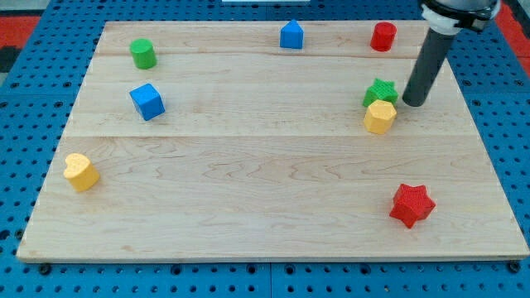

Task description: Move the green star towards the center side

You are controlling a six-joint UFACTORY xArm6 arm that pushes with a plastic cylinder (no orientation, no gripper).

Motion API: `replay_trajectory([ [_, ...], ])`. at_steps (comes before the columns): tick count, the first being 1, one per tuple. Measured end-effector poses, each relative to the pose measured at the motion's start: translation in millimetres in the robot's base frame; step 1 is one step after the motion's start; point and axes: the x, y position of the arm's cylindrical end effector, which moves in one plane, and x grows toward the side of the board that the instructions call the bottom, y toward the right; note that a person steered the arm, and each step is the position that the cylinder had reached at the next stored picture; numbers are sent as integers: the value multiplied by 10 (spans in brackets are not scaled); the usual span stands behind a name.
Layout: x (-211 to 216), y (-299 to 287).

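Eight small matte blocks sit on the pale wooden board (265, 207): nearest the view's bottom a red star (411, 204) and a yellow heart (80, 171), then a yellow hexagon (380, 117), a blue cube (147, 101) and the green star (380, 90). Farthest up sit a green cylinder (143, 53), a blue house-shaped block (291, 35) and a red cylinder (383, 36). The green star lies at the view's right, touching the yellow hexagon below it, with my tip (412, 103) just beside its right edge; the smooth dark rod has no jaws to open or close.
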Motion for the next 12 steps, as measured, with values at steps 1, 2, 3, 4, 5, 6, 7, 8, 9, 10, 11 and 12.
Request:
replay_trajectory([
  [1, 0, -74],
  [2, 0, 142],
  [3, 0, 458],
  [4, 3, 364],
  [5, 3, 98],
  [6, 3, 79],
  [7, 3, 174],
  [8, -52, 54],
  [9, -96, -27],
  [10, -96, -80],
  [11, -96, -472],
  [12, -96, -565],
])
